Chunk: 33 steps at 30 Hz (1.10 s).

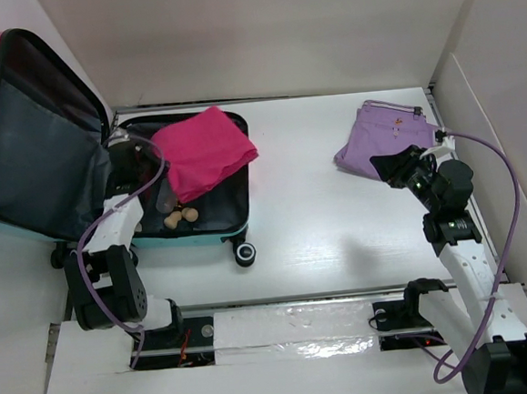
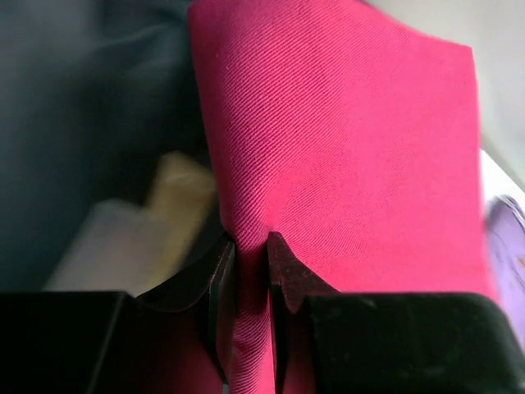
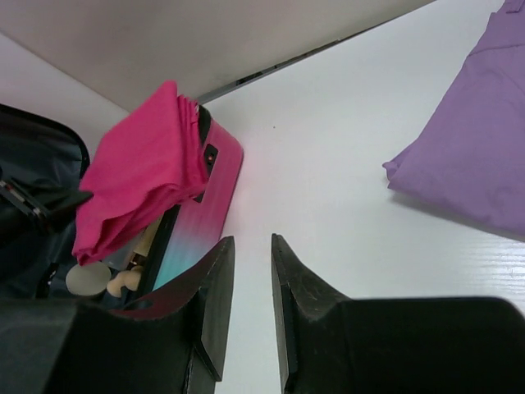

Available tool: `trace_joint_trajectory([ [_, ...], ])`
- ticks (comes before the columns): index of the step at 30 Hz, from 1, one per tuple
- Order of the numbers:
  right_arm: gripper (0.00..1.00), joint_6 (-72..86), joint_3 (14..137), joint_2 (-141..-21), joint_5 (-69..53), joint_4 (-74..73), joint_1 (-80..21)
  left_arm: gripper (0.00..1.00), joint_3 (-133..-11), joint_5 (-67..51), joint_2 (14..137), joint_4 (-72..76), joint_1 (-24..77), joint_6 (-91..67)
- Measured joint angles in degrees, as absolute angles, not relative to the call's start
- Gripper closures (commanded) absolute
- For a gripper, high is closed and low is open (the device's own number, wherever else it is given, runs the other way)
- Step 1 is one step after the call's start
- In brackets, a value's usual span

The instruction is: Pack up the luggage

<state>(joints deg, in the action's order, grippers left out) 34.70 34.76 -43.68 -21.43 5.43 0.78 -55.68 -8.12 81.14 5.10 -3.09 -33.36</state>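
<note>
While left fingers pinch the pink cloth lying in the luggage, right fingers gape empty.

White table: luggage, purple cloth.

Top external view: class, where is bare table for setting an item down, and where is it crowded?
Bare white table lies between the open pink-to-teal hard-shell suitcase and the folded purple cloth, and continues as a strip along the table's near edge. Crowded: the suitcase's lower half, holding the folded pink cloth and small beige pieces.
</note>
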Motion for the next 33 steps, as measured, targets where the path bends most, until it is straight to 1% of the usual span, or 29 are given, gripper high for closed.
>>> trace_joint_trajectory([
  [5,0.69,34.7,34.8,-44.2,-21.5,5.4,0.8,1.00,-49.7,-8.4,80.9,4.8,-11.0,-33.9],
  [11,0.67,34.6,34.8,-44.2,-21.4,5.4,0.8,1.00,-48.0,-7.0,80.9,4.9,-12.5,-33.3],
  [12,0.67,34.6,34.8,-44.3,-21.4,5.4,0.8,0.96,-48.0,-6.4,80.9,4.8,-12.4,-33.2],
  [14,0.67,34.6,34.8,-44.3,-21.4,5.4,0.8,0.73,-48.0,-5.1,80.9,4.2,-12.4,-33.1],
  [15,0.70,34.6,34.8,-44.3,-21.2,5.4,0.8,0.59,-48.0,-4.5,80.9,3.9,-12.4,-32.8],
  [16,0.74,34.5,34.8,-44.4,-21.0,5.4,0.8,0.52,-48.0,-3.7,80.9,3.6,-12.4,-32.4],
  [17,0.79,34.3,34.8,-44.5,-20.5,5.4,0.8,0.43,-48.1,-2.9,80.8,3.4,-12.6,-32.6],
  [18,0.85,34.2,34.8,-44.7,-20.0,5.4,0.8,0.40,-48.1,-2.4,80.5,3.0,-12.7,-32.5],
  [19,0.91,34.1,34.8,-45.0,-19.4,5.3,0.8,0.39,-48.3,-1.9,79.9,2.5,-12.9,-32.7],
  [22,0.93,34.1,34.8,-46.0,-16.9,4.9,0.8,0.38,-49.7,-1.0,77.1,1.8,-12.9,-33.1],
  [23,0.92,34.1,34.8,-46.4,-15.9,4.8,0.8,0.38,-50.4,-0.8,75.7,1.8,-12.8,-33.2],
  [25,0.92,34.0,34.8,-47.1,-14.2,4.7,0.8,0.43,-51.9,-0.2,72.7,2.2,-11.8,-33.5],
  [26,0.91,34.0,34.8,-47.7,-13.4,4.7,0.8,0.52,-52.6,0.2,71.2,2.6,-10.8,-33.5],
  [27,0.91,34.0,34.8,-48.3,-12.5,4.8,0.8,0.86,-53.1,0.4,69.6,3.5,-9.3,-33.5],
  [28,0.94,34.1,34.8,-49.3,-11.7,4.8,0.8,0.98,-53.5,0.6,68.2,4.5,-7.0,-33.9],
  [30,0.98,34.1,34.8,-51.7,-9.3,4.7,1.0,1.00,-54.2,0.1,66.2,6.8,-1.2,-33.6],
  [33,0.99,34.7,34.7,-55.5,-7.0,4.6,3.5,1.00,-57.6,0.6,67.0,9.3,12.1,-33.4],
])
